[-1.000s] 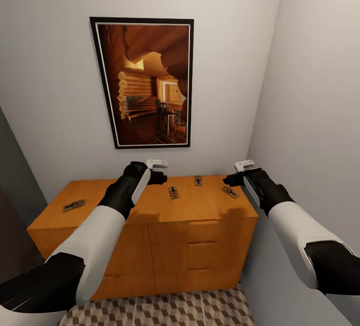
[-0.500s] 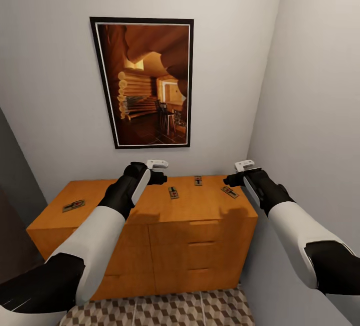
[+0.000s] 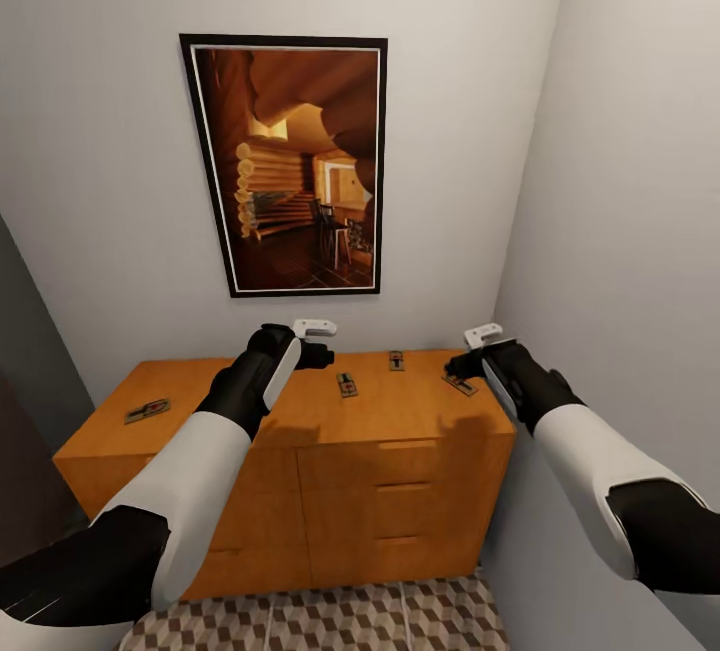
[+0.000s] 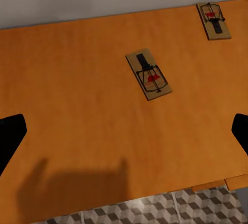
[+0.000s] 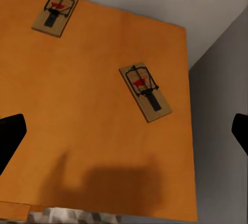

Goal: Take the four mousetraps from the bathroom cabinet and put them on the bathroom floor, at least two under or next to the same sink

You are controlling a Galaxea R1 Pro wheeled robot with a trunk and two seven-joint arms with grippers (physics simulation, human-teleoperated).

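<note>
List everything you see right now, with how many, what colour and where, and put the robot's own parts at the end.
mousetraps: four, tan wood with dark wire and a red bit, lying flat on the cabinet top; one at the far left, three toward the right.
cabinet: one, orange-brown wood with drawers, against the back wall in the corner.
framed picture: one, black frame, brown log-cabin scene, on the wall above the cabinet.
walls: pale grey-white, behind and to the right.
bathroom floor: brown, beige and white cube-pattern tiles, in front of the cabinet.
left gripper: black fingers, open, above the cabinet top.
right gripper: black fingers, open, above the rightmost trap.
</note>
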